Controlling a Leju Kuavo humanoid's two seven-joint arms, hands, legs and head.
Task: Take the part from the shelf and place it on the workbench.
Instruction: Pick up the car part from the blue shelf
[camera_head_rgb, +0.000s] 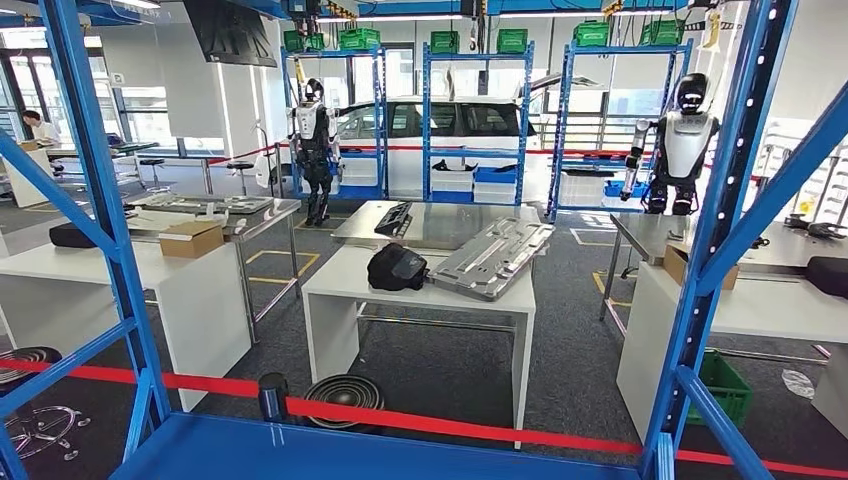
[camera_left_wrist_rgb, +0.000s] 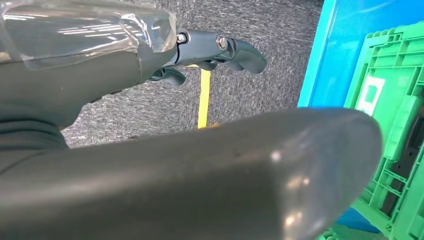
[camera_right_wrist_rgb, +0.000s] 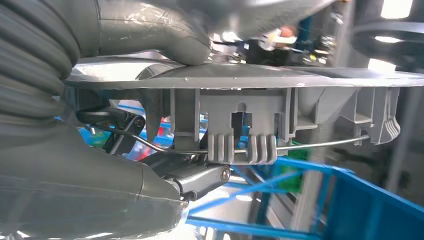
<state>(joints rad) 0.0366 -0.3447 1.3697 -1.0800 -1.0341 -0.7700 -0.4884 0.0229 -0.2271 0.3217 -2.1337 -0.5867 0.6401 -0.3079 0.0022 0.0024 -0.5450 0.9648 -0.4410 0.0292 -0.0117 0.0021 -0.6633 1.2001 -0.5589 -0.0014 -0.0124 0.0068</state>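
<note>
My right hand (camera_right_wrist_rgb: 150, 100) grips a flat grey plastic part (camera_right_wrist_rgb: 280, 107) with clip tabs and a thin wire rod along its underside. The thumb (camera_right_wrist_rgb: 170, 35) presses on the part's flat face and dark fingers (camera_right_wrist_rgb: 195, 177) lie under it. Blue shelf rails (camera_right_wrist_rgb: 350, 200) run behind the part. My left hand (camera_left_wrist_rgb: 200, 75) holds nothing, its thumb (camera_left_wrist_rgb: 225, 170) and dark fingers (camera_left_wrist_rgb: 235, 50) apart over grey carpet. Next to it a green crate (camera_left_wrist_rgb: 395, 125) sits on the blue shelf (camera_left_wrist_rgb: 340, 45). Beyond the blue shelf board (camera_head_rgb: 380, 450), a white workbench (camera_head_rgb: 345, 285) stands mid-room.
Blue shelf posts (camera_head_rgb: 95, 200) and braces (camera_head_rgb: 740, 200) frame the head view, with a red tape barrier (camera_head_rgb: 450, 427) across. The workbench carries a black part (camera_head_rgb: 397, 268) and a metal panel (camera_head_rgb: 492, 257). More white tables (camera_head_rgb: 100, 270) stand on both sides. Two humanoid robots (camera_head_rgb: 315, 150) stand farther back.
</note>
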